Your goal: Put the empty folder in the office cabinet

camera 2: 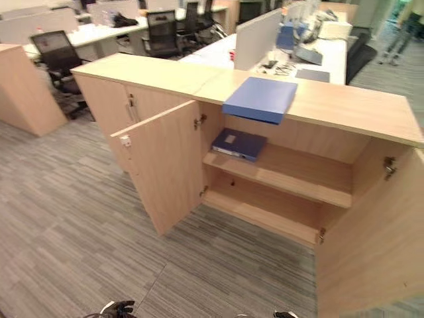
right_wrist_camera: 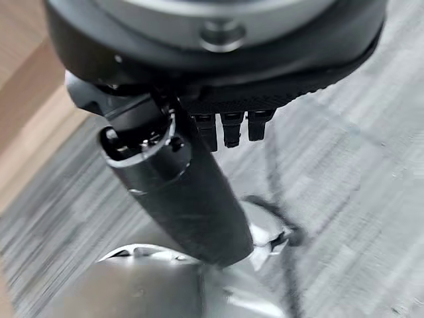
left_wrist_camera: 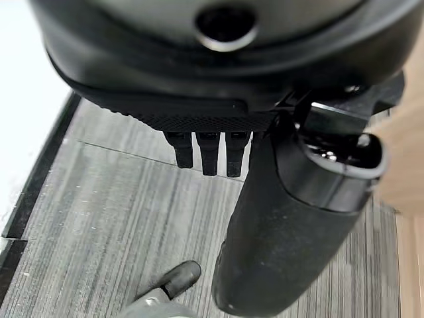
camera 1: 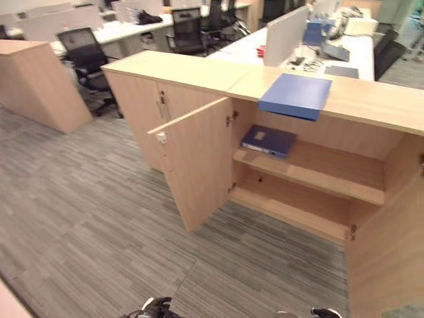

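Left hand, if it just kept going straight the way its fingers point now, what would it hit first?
Most likely the grey carpet floor. In its wrist view the left hand hangs with straight fingers pointing down at the carpet, holding nothing, and nothing lies between. How far off the floor is cannot be judged.

Readable text: none can be read in any view.
Label on the dark blue folder (camera 1: 268,140) on the upper shelf (camera 1: 331,173): a small pale patch, its print too small to read.
Light blue folder (camera 1: 295,95) on the cabinet top (camera 1: 371,98): plain cover, no writing visible.
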You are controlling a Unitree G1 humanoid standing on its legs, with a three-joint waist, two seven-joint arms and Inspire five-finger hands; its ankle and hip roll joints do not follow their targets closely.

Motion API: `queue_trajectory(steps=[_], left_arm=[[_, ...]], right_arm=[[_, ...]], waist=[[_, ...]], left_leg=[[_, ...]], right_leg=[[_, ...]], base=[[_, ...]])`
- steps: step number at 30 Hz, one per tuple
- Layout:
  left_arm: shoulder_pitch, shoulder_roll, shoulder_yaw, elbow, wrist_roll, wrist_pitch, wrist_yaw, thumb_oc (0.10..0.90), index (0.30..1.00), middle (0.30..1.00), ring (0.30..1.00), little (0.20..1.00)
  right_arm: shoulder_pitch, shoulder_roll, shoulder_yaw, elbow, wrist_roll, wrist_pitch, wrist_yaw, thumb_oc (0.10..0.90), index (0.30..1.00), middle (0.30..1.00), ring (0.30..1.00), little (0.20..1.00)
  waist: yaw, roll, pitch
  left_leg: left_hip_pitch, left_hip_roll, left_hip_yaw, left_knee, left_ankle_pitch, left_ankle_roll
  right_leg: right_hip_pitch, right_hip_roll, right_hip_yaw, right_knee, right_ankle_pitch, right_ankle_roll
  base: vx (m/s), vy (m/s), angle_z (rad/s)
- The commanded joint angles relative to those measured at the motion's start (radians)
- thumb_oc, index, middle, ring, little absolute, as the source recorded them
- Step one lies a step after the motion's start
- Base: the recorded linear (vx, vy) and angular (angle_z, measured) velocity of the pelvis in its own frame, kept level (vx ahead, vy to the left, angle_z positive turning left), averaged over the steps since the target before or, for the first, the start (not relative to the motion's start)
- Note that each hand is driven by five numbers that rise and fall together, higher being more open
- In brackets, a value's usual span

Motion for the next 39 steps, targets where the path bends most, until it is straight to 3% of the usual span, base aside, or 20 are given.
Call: queue_trajectory(steps=[1,3,4,6,9,12,13,14,15,18,20,21,23,24,26,28,31,33,36,39], left_arm=[[-0.028,0.021,0.042,-0.008,-0.072,-0.031,-0.013,0.8,0.9,0.9,0.9,0.9],[-0.026,0.019,0.045,-0.014,-0.074,-0.031,-0.017,0.8,0.9,0.9,0.9,0.9],[-0.027,0.018,0.053,-0.018,-0.084,-0.034,-0.017,0.8,0.9,0.9,0.9,0.9],[-0.039,0.006,0.054,-0.021,-0.077,-0.036,-0.017,0.8,0.9,0.9,0.9,0.9],[-0.047,-0.004,0.048,-0.014,-0.071,-0.037,-0.018,0.8,0.9,0.9,0.9,0.9],[-0.046,-0.017,0.042,0.01,-0.06,-0.04,-0.02,0.8,0.9,0.9,0.9,0.9],[-0.043,-0.022,0.035,0.016,-0.059,-0.039,-0.021,0.8,0.9,0.9,0.9,0.9],[-0.042,-0.032,0.027,0.038,-0.055,-0.035,-0.026,0.8,0.9,0.9,0.9,0.9],[-0.042,-0.032,0.027,0.038,-0.055,-0.035,-0.026,0.8,0.9,0.9,0.9,0.9],[-0.052,-0.036,-0.007,0.079,-0.015,-0.018,-0.043,0.8,0.9,0.9,0.9,0.9],[-0.045,-0.033,-0.014,0.069,-0.027,-0.011,-0.058,0.8,0.9,0.9,0.9,0.9],[-0.051,-0.033,-0.02,0.049,-0.048,-0.01,-0.063,0.8,0.9,0.9,0.9,0.9],[-0.062,-0.032,-0.026,-0.004,-0.094,-0.019,-0.055,0.8,0.9,0.9,0.9,0.9],[-0.075,-0.035,-0.027,-0.035,-0.138,-0.031,-0.051,0.8,0.9,0.9,0.9,0.9],[-0.079,-0.038,-0.025,-0.078,-0.191,-0.032,-0.05,0.8,0.9,0.9,0.9,0.9],[-0.08,-0.035,-0.028,-0.127,-0.22,-0.034,-0.045,0.8,0.9,0.9,0.9,0.9],[-0.072,-0.026,-0.022,-0.213,-0.275,-0.038,-0.035,0.8,0.9,0.9,0.9,0.9],[-0.057,-0.02,0.0,-0.3,-0.346,-0.045,-0.022,0.8,0.9,0.9,0.9,0.9],[-0.04,-0.021,0.011,-0.336,-0.377,-0.052,-0.015,0.8,0.9,0.9,0.9,0.9],[-0.023,-0.025,0.031,-0.381,-0.409,-0.064,0.007,0.8,0.9,0.9,0.9,0.9]], right_arm=[[-0.06,0.04,-0.002,-0.09,0.071,-0.044,0.014,0.8,0.9,0.9,0.9,0.9],[-0.059,0.039,-0.005,-0.092,0.075,-0.045,0.015,0.8,0.9,0.9,0.9,0.9],[-0.056,0.037,-0.012,-0.091,0.084,-0.044,0.011,0.8,0.9,0.9,0.9,0.9],[-0.052,0.046,-0.011,-0.067,0.084,-0.039,0.014,0.8,0.9,0.9,0.9,0.9],[-0.052,0.052,-0.006,-0.043,0.075,-0.035,0.02,0.8,0.9,0.9,0.9,0.9],[-0.043,0.054,-0.005,0.004,0.069,-0.029,0.027,0.8,0.9,0.9,0.9,0.9],[-0.042,0.053,-0.005,0.013,0.068,-0.027,0.028,0.8,0.9,0.9,0.9,0.9],[-0.048,0.049,-0.008,0.035,0.068,-0.026,0.029,0.8,0.9,0.9,0.9,0.9],[-0.048,0.048,-0.008,0.036,0.068,-0.026,0.029,0.8,0.9,0.9,0.9,0.9],[-0.068,0.053,0.008,0.065,0.064,-0.024,0.029,0.8,0.9,0.9,0.9,0.9],[-0.069,0.052,0.019,0.056,0.073,-0.027,0.026,0.8,0.9,0.9,0.9,0.9],[-0.073,0.049,0.032,0.046,0.07,-0.028,0.025,0.8,0.9,0.9,0.9,0.9],[-0.085,0.042,0.068,0.032,0.042,-0.026,0.026,0.8,0.9,0.9,0.9,0.9],[-0.097,0.036,0.091,0.024,0.027,-0.024,0.029,0.8,0.9,0.9,0.9,0.9],[-0.107,0.032,0.101,0.014,0.023,-0.023,0.029,0.8,0.9,0.9,0.9,0.9],[-0.117,0.03,0.109,0.0,0.02,-0.023,0.027,0.8,0.9,0.9,0.9,0.9],[-0.124,0.031,0.127,-0.022,0.016,-0.025,0.027,0.8,0.9,0.9,0.9,0.9],[-0.12,0.036,0.138,-0.051,0.007,-0.026,0.027,0.8,0.9,0.9,0.9,0.9],[-0.112,0.04,0.134,-0.056,0.006,-0.027,0.021,0.8,0.9,0.9,0.9,0.9],[-0.088,0.052,0.075,-0.022,0.072,-0.026,0.004,0.8,0.9,0.9,0.9,0.9]], waist=[[-0.006,0.023,0.029],[-0.009,0.017,0.033],[-0.019,0.001,0.044],[-0.034,-0.014,0.06],[-0.044,-0.027,0.066],[-0.056,-0.045,0.059],[-0.06,-0.042,0.058],[-0.073,-0.027,0.053],[-0.073,-0.025,0.052],[-0.084,-0.011,0.041],[-0.078,-0.012,0.037],[-0.066,-0.027,0.049],[-0.03,-0.049,0.069],[-0.009,-0.082,0.077],[0.013,-0.095,0.087],[0.034,-0.108,0.094],[0.058,-0.108,0.097],[0.065,-0.106,0.095],[0.07,-0.104,0.094],[0.067,-0.09,0.083]], left_leg=[[0.017,0.006,-0.131,0.002,-0.068,-0.035],[0.026,0.005,-0.124,0.002,-0.075,-0.038],[0.049,-0.001,-0.113,0.002,-0.097,-0.044],[0.108,0.005,-0.109,0.002,-0.15,-0.064],[0.135,0.01,-0.11,0.002,-0.167,-0.075],[0.193,0.03,-0.154,0.002,-0.218,-0.094],[0.207,0.052,-0.163,0.002,-0.221,-0.101],[0.228,0.117,-0.159,0.002,-0.217,-0.126],[0.227,0.118,-0.159,0.002,-0.217,-0.126],[0.169,0.24,-0.135,0.177,-0.094,-0.163],[0.099,0.297,-0.136,0.387,0.024,-0.164],[0.03,0.311,-0.156,0.533,0.075,-0.158],[-0.043,0.286,-0.182,0.654,0.079,-0.135],[-0.113,0.229,-0.194,0.674,0.045,-0.11],[-0.184,0.212,-0.189,0.683,0.034,-0.111],[-0.221,0.184,-0.174,0.597,0.012,-0.113],[-0.254,0.142,-0.209,0.433,0.008,-0.128],[-0.25,0.145,-0.253,0.363,0.022,-0.145],[-0.239,0.153,-0.292,0.366,0.028,-0.156],[-0.191,0.197,-0.335,0.242,0.056,-0.164]], right_leg=[[-0.004,0.051,0.011,-0.266,0.261,0.031],[0.004,0.061,0.019,-0.344,0.285,0.043],[-0.041,0.085,0.055,-0.454,0.353,0.069],[-0.114,0.114,0.064,-0.559,0.377,0.115],[-0.155,0.108,0.06,-0.559,0.39,0.116],[-0.137,0.107,0.073,-0.559,0.432,0.11],[-0.122,0.111,0.054,-0.559,0.438,0.103],[-0.15,0.121,0.039,-0.471,0.411,0.087],[-0.152,0.121,0.039,-0.467,0.409,0.087],[-0.138,0.174,0.024,-0.38,0.301,0.019],[-0.06,0.228,0.017,-0.403,0.249,-0.017],[-0.017,0.249,0.016,-0.423,0.236,-0.046],[0.046,0.27,0.026,-0.449,0.208,-0.076],[0.07,0.253,0.029,-0.468,0.217,-0.084],[0.108,0.251,0.034,-0.478,0.209,-0.082],[0.14,0.249,0.041,-0.487,0.202,-0.078],[0.177,0.251,0.055,-0.496,0.19,-0.068],[0.203,0.252,0.06,-0.489,0.17,-0.067],[0.226,0.244,0.068,-0.483,0.155,-0.069],[0.246,0.231,0.071,-0.486,0.137,-0.057]], base=[[0.12,-0.119,-0.92],[0.13,-0.097,-0.53],[0.21,-0.112,-0.34],[0.46,-0.207,-0.48],[0.36,-0.176,-0.24],[0.54,-0.259,0.19],[0.69,-0.396,0.36],[0.48,-0.288,0.27],[0.5,-0.334,0.15],[0.44,-0.33,0.24],[0.51,-0.384,0.32],[0.42,-0.381,0.16],[0.31,-0.324,0.0],[0.17,-0.186,-0.24],[0.21,-0.13,-0.1],[0.25,-0.059,-0.07],[0.19,0.022,-0.08],[0.18,0.052,-0.22],[0.14,0.076,-0.13],[0.19,0.169,-0.18]])
